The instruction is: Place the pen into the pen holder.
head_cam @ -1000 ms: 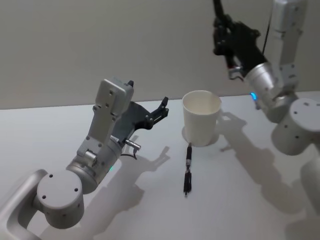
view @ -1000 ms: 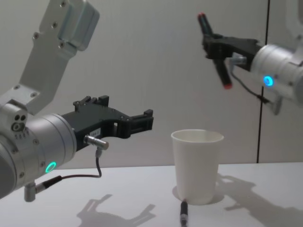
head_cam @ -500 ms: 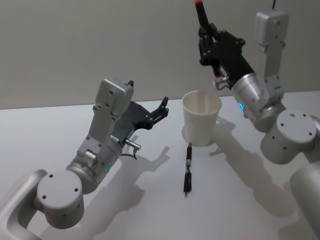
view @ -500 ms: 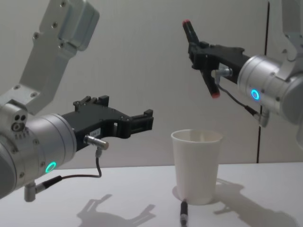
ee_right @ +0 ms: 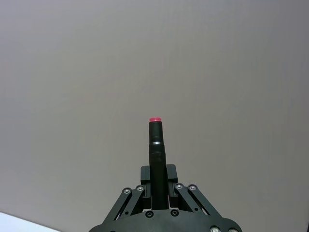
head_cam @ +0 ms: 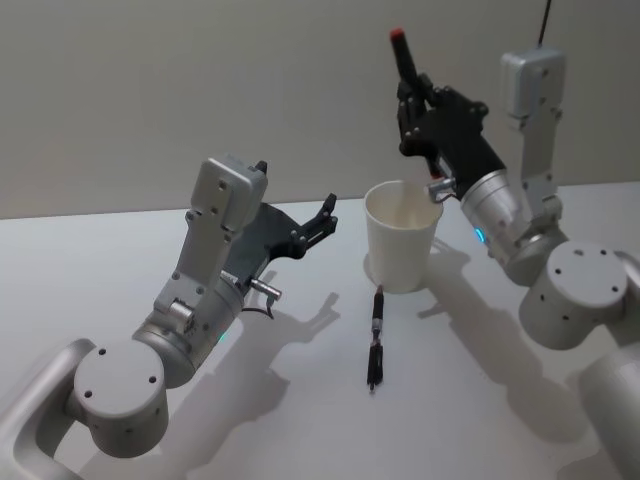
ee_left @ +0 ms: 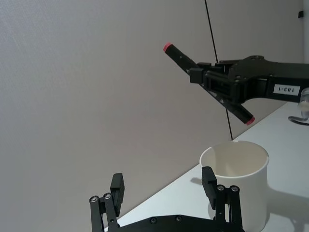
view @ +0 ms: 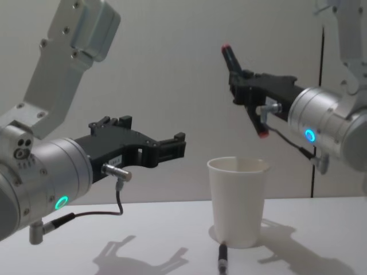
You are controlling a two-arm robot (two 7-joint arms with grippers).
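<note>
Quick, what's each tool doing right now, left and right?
Left tool: open, holding nothing.
Right tool: shut on the red-tipped pen, above the white cup.

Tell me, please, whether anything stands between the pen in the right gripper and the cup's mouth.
Nothing visible does. The pen, held tilted by the right gripper, hangs above the open pen holder; the left gripper hovers open off to its left.

White table [head_cam: 300, 430], plain grey wall [head_cam: 200, 80]
</note>
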